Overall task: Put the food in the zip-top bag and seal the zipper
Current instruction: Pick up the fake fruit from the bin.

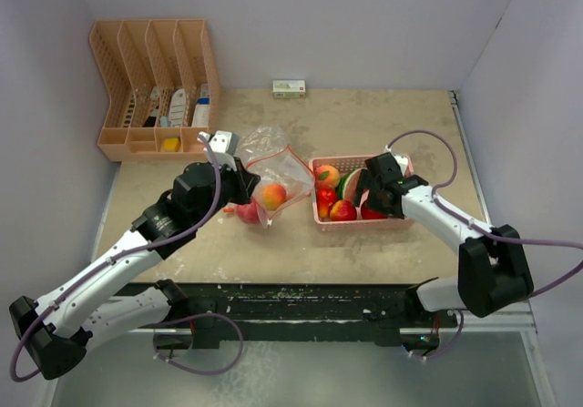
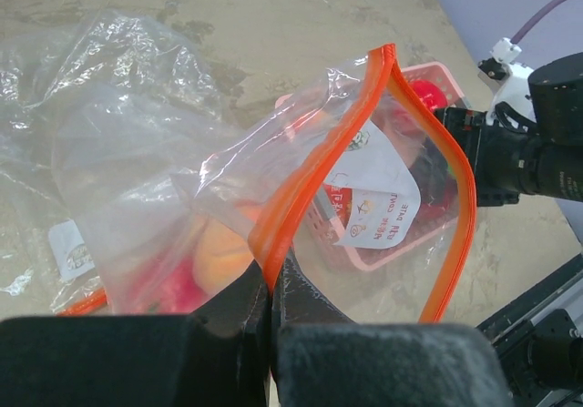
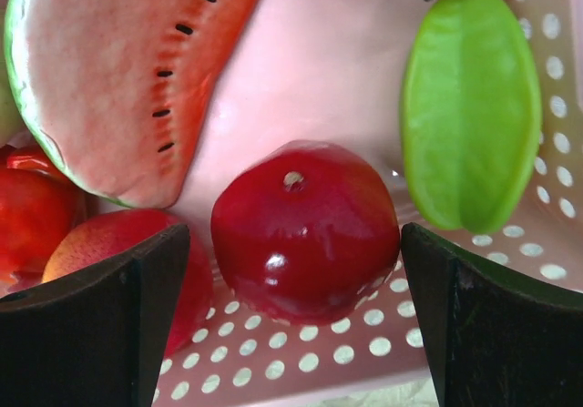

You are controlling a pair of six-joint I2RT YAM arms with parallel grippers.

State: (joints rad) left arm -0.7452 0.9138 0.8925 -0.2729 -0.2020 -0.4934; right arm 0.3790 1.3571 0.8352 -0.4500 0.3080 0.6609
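Note:
The clear zip-top bag with an orange zipper lies left of the pink basket, its mouth held open toward the basket. My left gripper is shut on the zipper rim. Inside the bag sit a peach-orange piece and a red piece. My right gripper hangs open inside the basket, its fingers either side of a dark red apple without touching it. A watermelon slice, a green piece and more red fruit lie around it.
An orange desk organiser with small packets stands at the back left. A small white-and-green box sits against the back wall. Walls close in the table on the left, back and right.

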